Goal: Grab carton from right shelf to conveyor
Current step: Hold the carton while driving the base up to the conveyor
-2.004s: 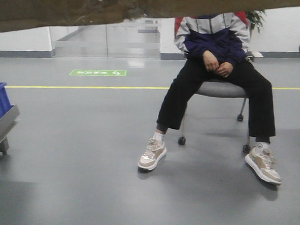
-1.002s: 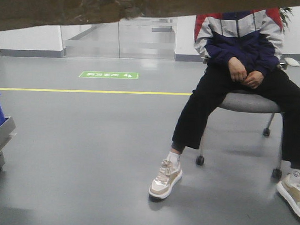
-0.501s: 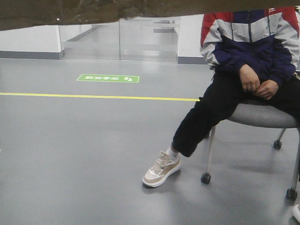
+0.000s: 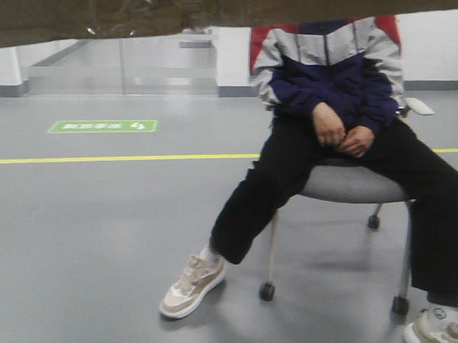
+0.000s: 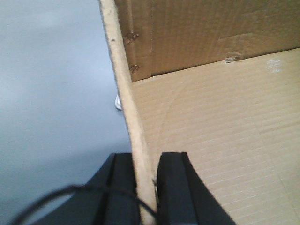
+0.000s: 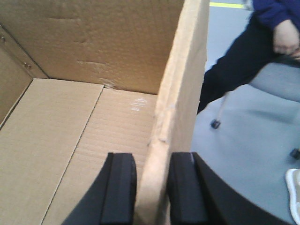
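1. My left gripper (image 5: pixel 142 164) is clamped on the carton's left wall (image 5: pixel 123 89). One black finger sits outside and one inside, with the jaws narrowed to the thickness of the cardboard.
2. My right gripper (image 6: pixel 152 161) holds the opposite wall (image 6: pixel 185 70) the same way, one finger on each face and the gap pinched narrow.
3. The carton (image 5: pixel 211 131) hangs between my two arms with its top open, and the wrist cameras show only bare corrugated board inside. In the front view its brown underside (image 4: pixel 145 8), with crinkled clear tape, fills the top of the frame, and I see nothing supporting it from below.
4. Below and beyond it lies the grey floor (image 4: pixel 82 233), crossed by a yellow line (image 4: pixel 123 158). A seated person (image 4: pixel 323 100) on a wheeled chair (image 4: pixel 350 184) is ahead and to the right.
5. I judge the carton is off the right shelf and that this is the carrying step. No view shows the shelf or the conveyor, so I cannot tell how far along the carry is.
6. The next move calls for bringing the conveyor into view while steering clear of the seated person. Both grips need to stay level so the thin walls don't tear or fold. The carton should sit flat on the belt before either jaw opens.
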You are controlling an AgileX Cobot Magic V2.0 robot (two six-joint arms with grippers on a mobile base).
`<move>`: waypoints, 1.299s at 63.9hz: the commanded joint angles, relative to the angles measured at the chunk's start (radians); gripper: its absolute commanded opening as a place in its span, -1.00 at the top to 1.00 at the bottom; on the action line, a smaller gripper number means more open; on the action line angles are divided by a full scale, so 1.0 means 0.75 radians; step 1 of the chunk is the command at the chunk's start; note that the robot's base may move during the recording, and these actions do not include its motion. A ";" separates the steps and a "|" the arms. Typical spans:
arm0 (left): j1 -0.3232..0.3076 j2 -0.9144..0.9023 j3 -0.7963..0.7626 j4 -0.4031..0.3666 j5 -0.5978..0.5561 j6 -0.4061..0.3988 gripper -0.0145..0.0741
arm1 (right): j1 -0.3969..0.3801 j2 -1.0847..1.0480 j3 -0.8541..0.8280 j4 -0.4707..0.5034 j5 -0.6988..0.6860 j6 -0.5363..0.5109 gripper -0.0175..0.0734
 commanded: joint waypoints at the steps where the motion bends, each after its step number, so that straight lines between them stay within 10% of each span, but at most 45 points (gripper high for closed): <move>1: -0.011 -0.005 -0.005 -0.019 -0.019 0.009 0.69 | -0.002 -0.016 -0.010 0.027 -0.101 -0.008 0.75; 83: -0.011 -0.005 -0.005 0.120 -0.019 0.009 0.69 | -0.002 -0.016 -0.010 0.027 -0.101 -0.008 0.75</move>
